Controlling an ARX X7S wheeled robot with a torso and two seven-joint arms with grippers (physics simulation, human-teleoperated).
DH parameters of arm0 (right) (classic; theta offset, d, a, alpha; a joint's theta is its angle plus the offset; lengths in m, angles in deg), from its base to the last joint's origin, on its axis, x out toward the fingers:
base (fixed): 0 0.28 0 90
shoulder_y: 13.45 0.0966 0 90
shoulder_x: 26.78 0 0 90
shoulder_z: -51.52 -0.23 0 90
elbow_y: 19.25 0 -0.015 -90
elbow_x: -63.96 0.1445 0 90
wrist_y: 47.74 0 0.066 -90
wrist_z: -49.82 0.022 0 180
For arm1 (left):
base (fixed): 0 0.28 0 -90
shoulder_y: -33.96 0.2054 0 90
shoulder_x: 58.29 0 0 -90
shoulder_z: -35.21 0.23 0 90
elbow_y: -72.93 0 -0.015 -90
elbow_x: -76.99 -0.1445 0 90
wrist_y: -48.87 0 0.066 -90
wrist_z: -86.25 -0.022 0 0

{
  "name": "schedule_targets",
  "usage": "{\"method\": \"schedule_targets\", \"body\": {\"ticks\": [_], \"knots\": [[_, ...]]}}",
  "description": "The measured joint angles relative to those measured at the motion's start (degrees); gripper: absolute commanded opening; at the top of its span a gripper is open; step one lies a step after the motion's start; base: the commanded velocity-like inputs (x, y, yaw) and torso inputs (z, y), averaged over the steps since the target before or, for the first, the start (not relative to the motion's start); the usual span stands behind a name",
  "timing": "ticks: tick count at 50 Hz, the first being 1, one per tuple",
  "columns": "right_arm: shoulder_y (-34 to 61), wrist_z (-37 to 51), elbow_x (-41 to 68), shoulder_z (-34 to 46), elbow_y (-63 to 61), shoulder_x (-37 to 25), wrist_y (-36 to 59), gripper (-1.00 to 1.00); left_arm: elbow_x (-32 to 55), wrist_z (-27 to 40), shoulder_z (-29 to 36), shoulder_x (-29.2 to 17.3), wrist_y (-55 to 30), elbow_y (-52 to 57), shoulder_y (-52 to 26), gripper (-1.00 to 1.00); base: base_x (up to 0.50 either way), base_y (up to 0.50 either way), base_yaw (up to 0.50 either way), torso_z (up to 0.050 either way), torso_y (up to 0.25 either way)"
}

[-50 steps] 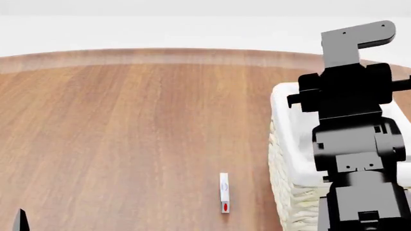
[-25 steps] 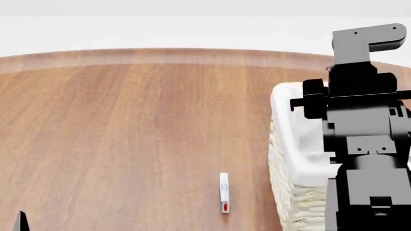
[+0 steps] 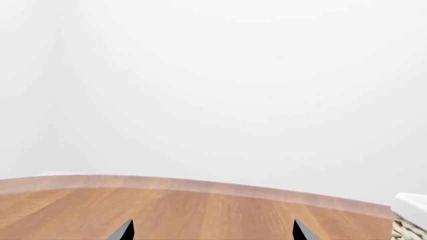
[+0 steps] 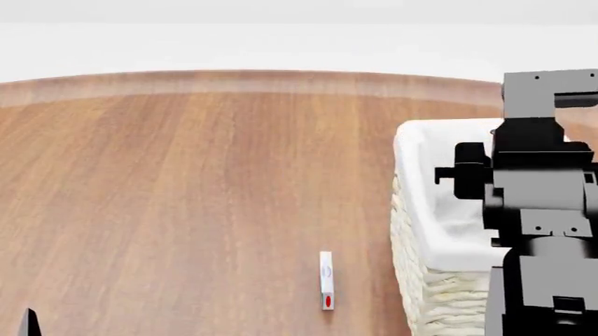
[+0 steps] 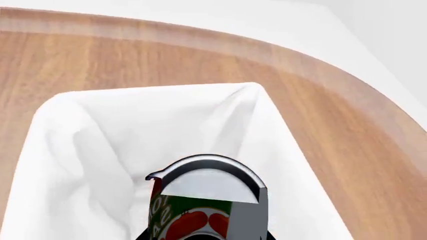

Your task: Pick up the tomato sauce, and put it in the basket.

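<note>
Tomato sauce [image 5: 193,220]: a small can with a red label, green band and red tomato shapes, its silvery top facing the right wrist camera. It is gripped in the right claw [image 5: 203,235], whose dark fingers press against the can's sides at the lower edge of that view. The can hangs above the interior of the basket [image 5: 80,150], with the white cloth liner spread beneath and around it on all visible sides; whether it touches the liner cannot be told.

Basket [image 4: 421,210]: in the head view, a pale cream wicker body with the liner folded over its rim, standing at the right of the wooden counter [image 4: 187,182]. The right arm [image 4: 542,210], black and blocky, rises in front of it and hides the can.

A small white stick-shaped object with a red spot [image 4: 326,281] lies on the counter just left of the basket.

Left claw [image 3: 212,232]: only two dark fingertips show, well apart with bare counter between them, so it is released and grips nothing.
</note>
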Motion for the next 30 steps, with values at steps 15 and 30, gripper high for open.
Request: {"method": "schedule_targets", "body": {"ticks": [15,30], "knots": [[-0.83,0.58,-0.22,-0.53,0.0,-0.19,0.85,-1.0,0.01,0.38,0.01,-0.2,0.14,0.01,0.2,1.0,0.0,0.0,0.0,0.0,0.001],[-0.29,0.33,-1.0,-0.45,0.0,0.04,0.26,1.0,0.07,0.58,0.12,-0.37,0.48,-0.23,0.46,1.0,0.0,0.0,0.0,0.0,0.0]]}}
